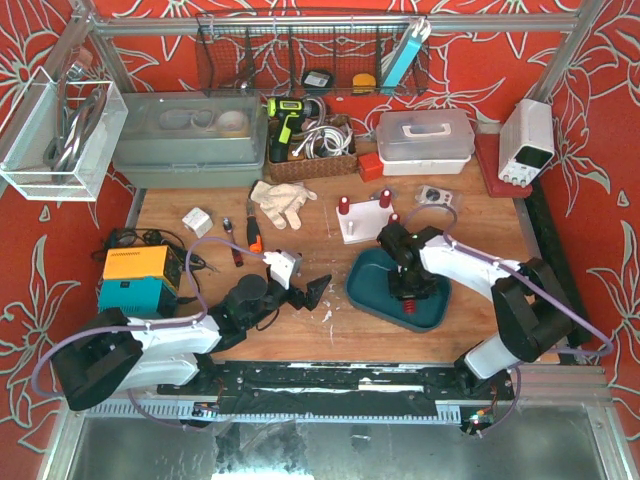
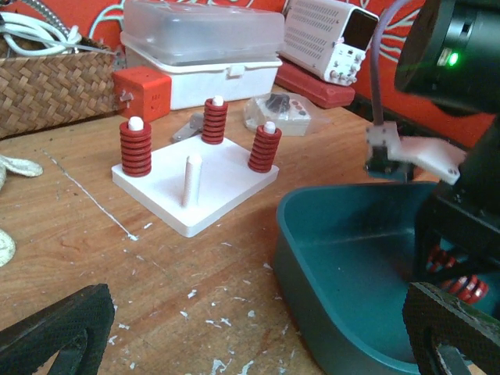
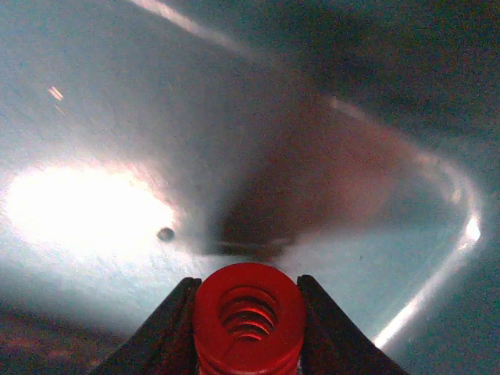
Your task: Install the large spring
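One loose red spring [image 3: 248,312] lies on its side inside the teal tray [image 2: 312,234], near the middle of its front side, pinched between the two fingers of the right gripper [image 3: 248,301]; the jaws press on both of its sides (hollow core facing the wrist camera). The arm comes down into the tray from above. One tray only.

Just left of and behind the tray is one white base plate [image 2: 226,191] with four pegs. Three carry red springs [image 2: 135,148] [image 2: 215,121] [image 2: 265,148]; one peg [image 2: 191,180], at the front, is bare.

The left gripper [image 2: 250,336] sits well above the wooden table [image 1: 200,195], left of the tray, jaws spread wide and holding nothing.
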